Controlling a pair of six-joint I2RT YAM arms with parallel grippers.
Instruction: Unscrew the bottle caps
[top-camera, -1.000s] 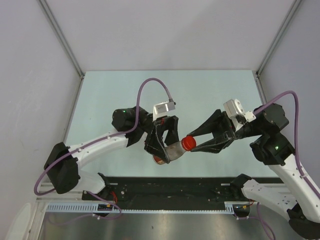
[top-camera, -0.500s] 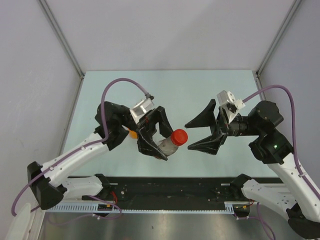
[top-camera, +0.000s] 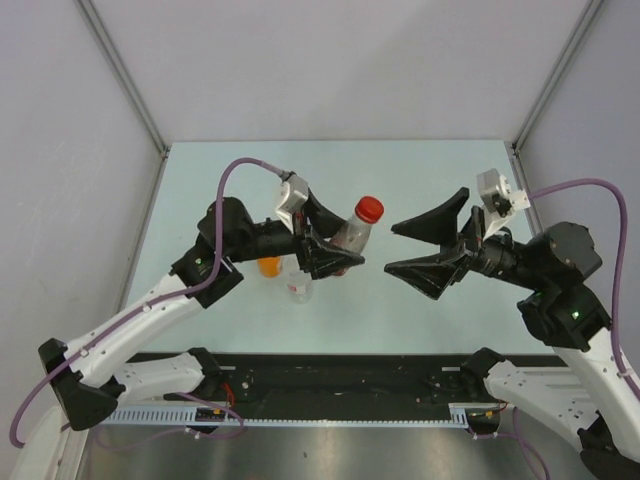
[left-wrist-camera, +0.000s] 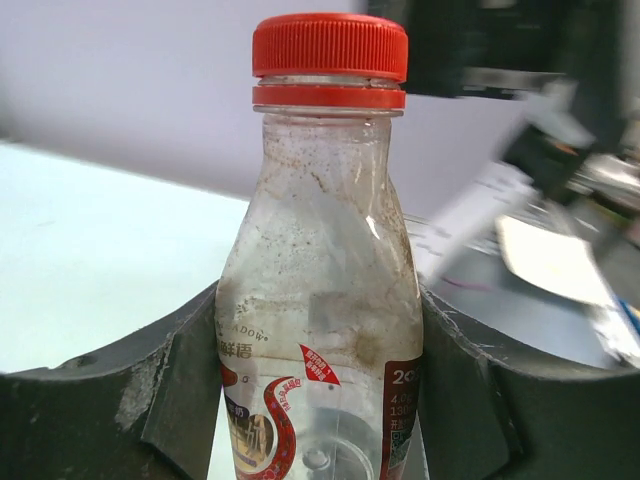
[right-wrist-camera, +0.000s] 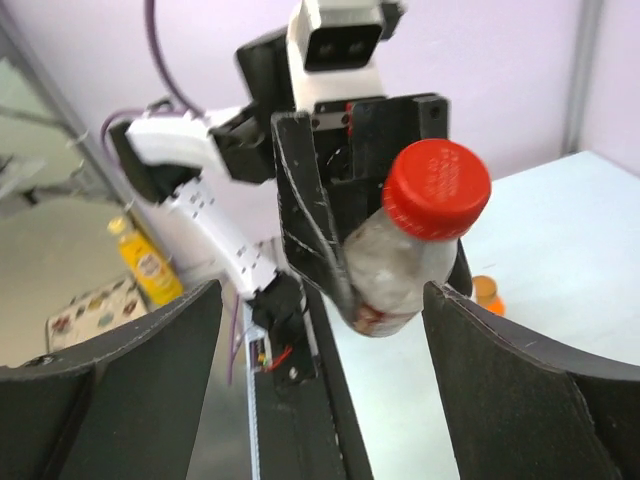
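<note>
**Labelled bottle**: clear plastic with smudged walls and a reddish label band round the lower body. It is clamped at mid-body between the fingers of the left gripper and held off the desk, tilted, neck uppermost.

**Red cap**: ribbed, seated on the neck of the labelled bottle, with a red ring directly beneath it.

**Orange bottle**: stands upright on the desk left of the held bottle. Its orange cap is in place.

**Clear bottle**: stands upright just beside the orange bottle, on its near right. Its cap is too small to make out.
</note>
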